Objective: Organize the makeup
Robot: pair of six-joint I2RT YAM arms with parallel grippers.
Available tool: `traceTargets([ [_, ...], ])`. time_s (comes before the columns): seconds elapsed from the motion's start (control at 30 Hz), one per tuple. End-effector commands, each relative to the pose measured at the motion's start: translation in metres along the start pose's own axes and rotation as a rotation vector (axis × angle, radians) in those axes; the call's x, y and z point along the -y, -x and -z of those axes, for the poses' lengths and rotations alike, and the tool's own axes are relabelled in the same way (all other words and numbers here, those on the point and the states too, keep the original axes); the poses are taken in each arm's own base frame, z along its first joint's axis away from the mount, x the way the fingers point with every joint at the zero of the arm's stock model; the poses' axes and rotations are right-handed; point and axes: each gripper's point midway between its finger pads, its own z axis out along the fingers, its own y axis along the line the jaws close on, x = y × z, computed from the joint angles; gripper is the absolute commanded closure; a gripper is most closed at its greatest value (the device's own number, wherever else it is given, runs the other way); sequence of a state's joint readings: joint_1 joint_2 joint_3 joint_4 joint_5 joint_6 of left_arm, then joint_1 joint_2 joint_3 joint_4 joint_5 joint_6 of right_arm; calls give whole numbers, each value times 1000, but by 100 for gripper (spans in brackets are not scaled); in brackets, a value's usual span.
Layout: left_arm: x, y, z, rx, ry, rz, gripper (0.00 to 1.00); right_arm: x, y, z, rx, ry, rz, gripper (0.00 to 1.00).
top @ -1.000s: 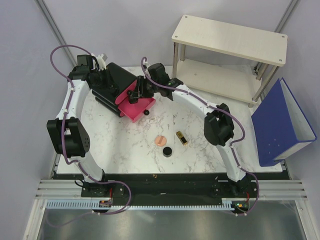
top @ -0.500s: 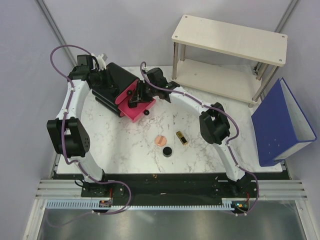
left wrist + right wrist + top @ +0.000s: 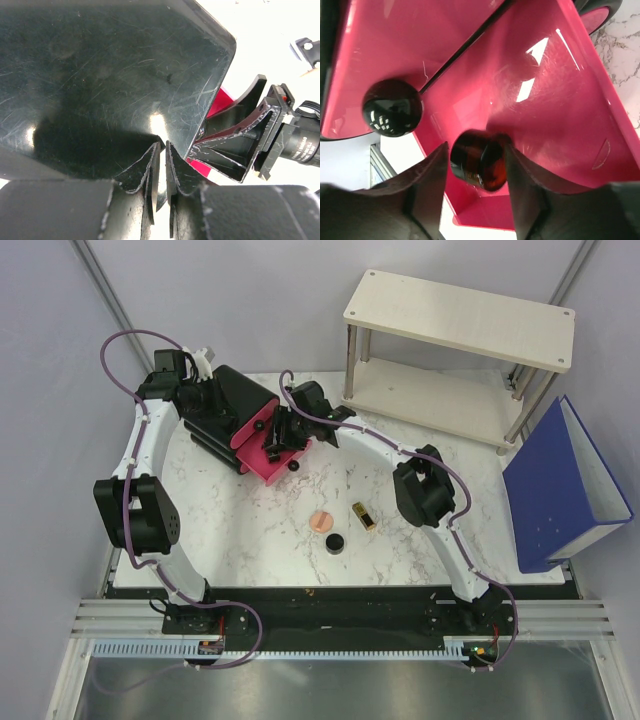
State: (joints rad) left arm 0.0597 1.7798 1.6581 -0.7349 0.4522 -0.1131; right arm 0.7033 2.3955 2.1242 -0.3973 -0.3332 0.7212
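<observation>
A black box (image 3: pixel 225 405) with pink drawers stands tilted at the back left. Its lower pink drawer (image 3: pixel 272 462) is pulled open. My right gripper (image 3: pixel 276 436) reaches into that drawer (image 3: pixel 555 100) and is open around a small dark round makeup piece (image 3: pixel 480 161). My left gripper (image 3: pixel 198 398) is nearly closed against the top of the glossy black box (image 3: pixel 100 65), fingers (image 3: pixel 150 165) pinching nothing. On the table lie a peach compact (image 3: pixel 321 522), a black compact (image 3: pixel 335 542) and a gold-and-black lipstick (image 3: pixel 364 516). Tubes are out of view.
A black round drawer knob (image 3: pixel 392 107) sits left of my right fingers. A white two-level shelf (image 3: pixel 460 350) stands at the back right. A blue binder (image 3: pixel 560 485) leans at the right edge.
My right gripper has moved deeper into the open pink drawer with the dark piece. The left arm and the loose makeup have not moved.
</observation>
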Motion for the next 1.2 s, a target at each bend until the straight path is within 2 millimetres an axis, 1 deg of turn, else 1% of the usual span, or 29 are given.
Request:
traceTargets([
  [0.0, -41, -104, -10, -378, 147, 92, 80, -2, 9, -2, 33, -14, 8, 41],
  [0.13, -41, -103, -10, -376, 148, 92, 80, -1, 11, 0, 43, -23, 6, 38],
  [0.23, -41, -103, -10, -376, 147, 91, 80, -3, 16, 3, 58, -24, 9, 42],
  [0.33, -40, -103, -10, -376, 145, 90, 80, -6, 19, 4, 63, -19, 12, 42],
  [0.47, -41, -102, -9, -373, 147, 90, 80, -11, 30, 16, 103, -30, 46, 41],
  [0.53, -40, -102, -9, -370, 147, 89, 80, -20, 39, 28, 137, -29, 83, 40],
  [0.57, -40, -102, -9, -373, 145, 90, 80, -20, 45, 34, 159, -42, 91, 40],
  [0.6, -40, -101, -9, -370, 146, 90, 80, -30, 51, 44, 180, -34, 107, 40],
  [0.67, -40, -101, -9, -369, 146, 88, 80, -35, 58, 56, 205, -40, 142, 39],
  [0.7, -41, -100, -9, -367, 150, 88, 80, -40, 62, 68, 222, -43, 155, 38],
  [0.77, -39, -100, -9, -366, 145, 87, 80, -43, 65, 80, 238, -57, 195, 38],
  [0.8, -39, -100, -9, -366, 144, 89, 80, -47, 65, 92, 246, -66, 208, 37],
  [0.87, -39, -99, -8, -365, 143, 87, 80, -47, 63, 103, 247, -83, 251, 37],
  [0.9, -39, -99, -8, -364, 143, 86, 80, -47, 59, 116, 239, -100, 263, 36],
  [0.97, -38, -99, -8, -363, 141, 88, 80, -42, 52, 126, 221, -139, 315, 36],
  [1.0, -38, -99, -8, -363, 141, 90, 80, -34, 40, 134, 183, -173, 331, 35],
  [1.03, -38, -99, -8, -364, 140, 91, 80, -28, 33, 137, 165, -199, 351, 35],
  [1.07, -38, -99, -9, -365, 137, 90, 80, -25, 23, 139, 139, -219, 370, 35],
  [1.1, -38, -99, -9, -365, 137, 90, 80, -13, 6, 144, 90, -251, 409, 34],
  [1.13, -37, -99, -9, -365, 136, 90, 80, -8, -5, 146, 65, -266, 429, 34],
  [1.17, -37, -99, -9, -365, 133, 91, 80, 2, -27, 148, 11, -292, 467, 33],
])
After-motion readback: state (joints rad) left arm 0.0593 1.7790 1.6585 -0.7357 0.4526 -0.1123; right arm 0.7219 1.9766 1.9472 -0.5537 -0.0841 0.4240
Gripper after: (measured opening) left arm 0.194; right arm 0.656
